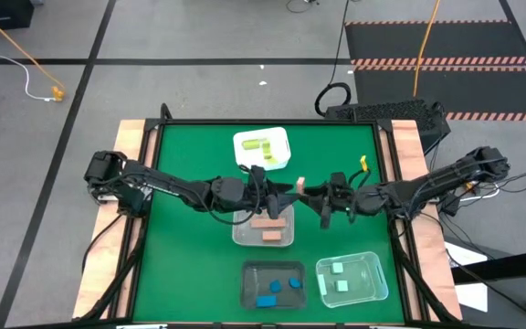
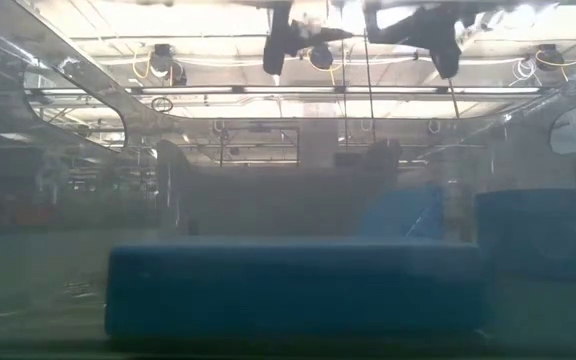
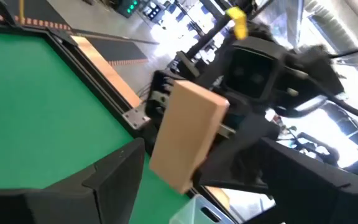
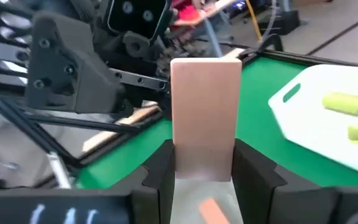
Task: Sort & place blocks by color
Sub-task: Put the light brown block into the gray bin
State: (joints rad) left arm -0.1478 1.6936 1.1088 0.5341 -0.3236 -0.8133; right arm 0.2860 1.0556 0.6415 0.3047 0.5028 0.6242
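A salmon-tan bar (image 1: pixel 299 186) stands about upright in the air between my two grippers, above the clear tub (image 1: pixel 287 239) that holds other salmon blocks (image 1: pixel 269 225). My right gripper (image 4: pixel 205 169), reaching in from the table's right, is shut on the bar (image 4: pixel 205 112). My left gripper (image 1: pixel 286 194) comes from the left. It is open, with its fingers (image 3: pixel 114 180) on either side of the bar (image 3: pixel 188 134), and a thin gap shows beside one of them. Yellow-green blocks (image 1: pixel 259 144) lie in the white tub, blue blocks (image 1: pixel 272 291) in the dark tub and mint blocks (image 1: pixel 340 274) in another clear tub. My right gripper pinches the bar's lower end (image 4: pixel 205 163) between its two fingers (image 4: pixel 161 169), which sit on the bar's narrow sides. The fingers come about level from the table's right. The bar is lifted clear and stands upright above them, over the salmon tub.
The white tub (image 1: pixel 279 137) sits toward the far edge. The dark tub (image 1: pixel 249 274) and the mint tub (image 1: pixel 373 274) sit at the near edge. Bare green mat (image 1: pixel 185 247) lies to the left and right. In the low view a blue block (image 2: pixel 298 285) fills the foreground.
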